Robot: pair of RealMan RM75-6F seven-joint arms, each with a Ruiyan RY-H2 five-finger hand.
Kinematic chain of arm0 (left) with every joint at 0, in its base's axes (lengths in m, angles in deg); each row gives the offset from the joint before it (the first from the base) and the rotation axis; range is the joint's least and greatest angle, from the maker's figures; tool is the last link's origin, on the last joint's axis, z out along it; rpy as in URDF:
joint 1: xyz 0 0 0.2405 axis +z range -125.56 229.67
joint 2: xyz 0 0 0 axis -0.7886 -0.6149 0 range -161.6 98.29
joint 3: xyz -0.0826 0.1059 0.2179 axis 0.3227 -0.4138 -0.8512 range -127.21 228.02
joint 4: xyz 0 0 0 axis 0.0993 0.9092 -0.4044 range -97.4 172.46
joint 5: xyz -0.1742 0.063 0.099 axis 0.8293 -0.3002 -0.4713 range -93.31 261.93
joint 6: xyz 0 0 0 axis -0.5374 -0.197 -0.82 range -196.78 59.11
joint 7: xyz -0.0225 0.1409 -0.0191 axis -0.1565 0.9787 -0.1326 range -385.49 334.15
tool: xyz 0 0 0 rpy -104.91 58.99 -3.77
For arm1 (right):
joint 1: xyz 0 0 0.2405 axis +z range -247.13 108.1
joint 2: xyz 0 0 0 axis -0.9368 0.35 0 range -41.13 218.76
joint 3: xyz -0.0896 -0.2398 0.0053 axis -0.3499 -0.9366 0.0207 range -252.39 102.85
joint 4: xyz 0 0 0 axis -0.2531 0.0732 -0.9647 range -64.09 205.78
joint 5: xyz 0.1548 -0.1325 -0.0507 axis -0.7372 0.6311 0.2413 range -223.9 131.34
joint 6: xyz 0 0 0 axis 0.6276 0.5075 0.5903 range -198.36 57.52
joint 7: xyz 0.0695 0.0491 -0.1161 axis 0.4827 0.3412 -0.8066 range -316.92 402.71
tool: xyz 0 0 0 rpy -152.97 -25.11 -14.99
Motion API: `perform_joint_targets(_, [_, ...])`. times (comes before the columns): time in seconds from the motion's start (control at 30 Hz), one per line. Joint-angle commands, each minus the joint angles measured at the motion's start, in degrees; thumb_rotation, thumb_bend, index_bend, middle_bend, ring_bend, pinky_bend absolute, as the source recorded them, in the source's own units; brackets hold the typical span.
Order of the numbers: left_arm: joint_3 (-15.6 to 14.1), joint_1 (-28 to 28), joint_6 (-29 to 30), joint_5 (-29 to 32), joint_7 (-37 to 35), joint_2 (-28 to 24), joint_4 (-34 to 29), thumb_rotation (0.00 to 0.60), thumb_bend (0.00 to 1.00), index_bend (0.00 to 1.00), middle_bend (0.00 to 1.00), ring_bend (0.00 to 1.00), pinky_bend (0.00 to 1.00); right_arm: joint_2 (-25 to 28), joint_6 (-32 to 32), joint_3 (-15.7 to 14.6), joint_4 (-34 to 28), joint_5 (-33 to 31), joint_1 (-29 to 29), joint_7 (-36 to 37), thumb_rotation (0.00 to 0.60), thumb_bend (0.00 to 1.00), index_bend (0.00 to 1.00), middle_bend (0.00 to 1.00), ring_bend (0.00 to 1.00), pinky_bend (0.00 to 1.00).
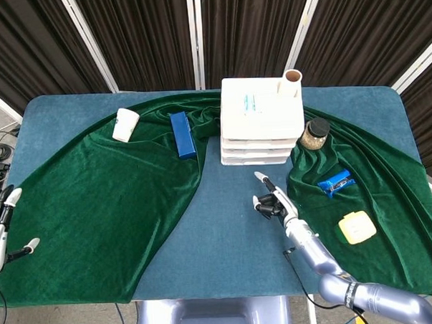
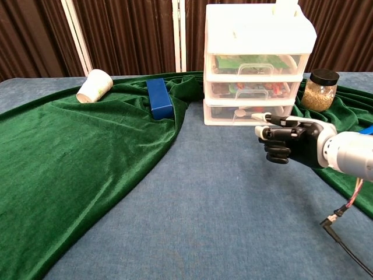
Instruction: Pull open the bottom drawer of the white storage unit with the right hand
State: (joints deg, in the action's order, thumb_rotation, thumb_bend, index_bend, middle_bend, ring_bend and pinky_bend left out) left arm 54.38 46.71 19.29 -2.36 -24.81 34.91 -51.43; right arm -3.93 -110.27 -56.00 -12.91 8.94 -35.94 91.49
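Note:
The white storage unit (image 1: pixel 261 120) (image 2: pixel 256 64) stands at the back middle of the table, its three clear drawers facing me. Its bottom drawer (image 2: pixel 247 112) sits flush with the two above it. My right hand (image 1: pixel 273 200) (image 2: pixel 288 140) hovers low over the table a short way in front of that drawer, slightly to its right. Most of its fingers are curled in, one finger points toward the drawer front, and it holds nothing. My left hand (image 1: pixel 0 218) hovers above the table at the near left edge, fingers spread and empty.
A green velvet cloth (image 1: pixel 95 189) covers both sides of the blue table. A paper cup (image 1: pixel 125 124) and a blue box (image 1: pixel 182 134) lie left of the unit. Right of it are a grain jar (image 1: pixel 315 133), a blue packet (image 1: pixel 336 182) and a yellow object (image 1: pixel 357 227). A cardboard tube (image 1: pixel 291 80) stands on the unit.

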Motion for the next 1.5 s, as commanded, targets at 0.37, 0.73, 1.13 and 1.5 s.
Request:
perform_joint_targets(0.37, [0.2,-0.6,-1.6,1.1,-0.2,0.1,0.4,0.6,0.08,0.0,0.0,0.0,0.0,-6.3,8.0,4.4,10.7,-5.1,3.8,0.1,0.6,0.53,0.07,0.95,0.96,0.91])
perform_joint_targets(0.73, [0.1,-1.0,-2.5,1.5,-0.6,-0.1,0.4,0.6,0.08,0.0,0.0,0.0,0.0,-9.5,10.7,7.8,16.6,-4.2,5.4,0.5,0.6,0.53,0.07,0.95,0.96,0.91])
perform_joint_targets(1.13, [0.0,-1.2,-2.8,1.3,-1.1,-0.1,0.7,0.6,0.08,0.0,0.0,0.0,0.0,-11.6,12.7,10.3,20.4,-3.6,6.3,1.1,0.6,0.53,0.07,0.95,0.96,0.9])
perform_joint_targets(1.5, [-0.2,-1.5,-3.4,1.3,-1.2,-0.1,0.8,0.6,0.08,0.0,0.0,0.0,0.0,-12.4,16.4,12.8,22.4,-3.2,6.5,3.5,0.6,0.53,0.1,0.95,0.96,0.9])
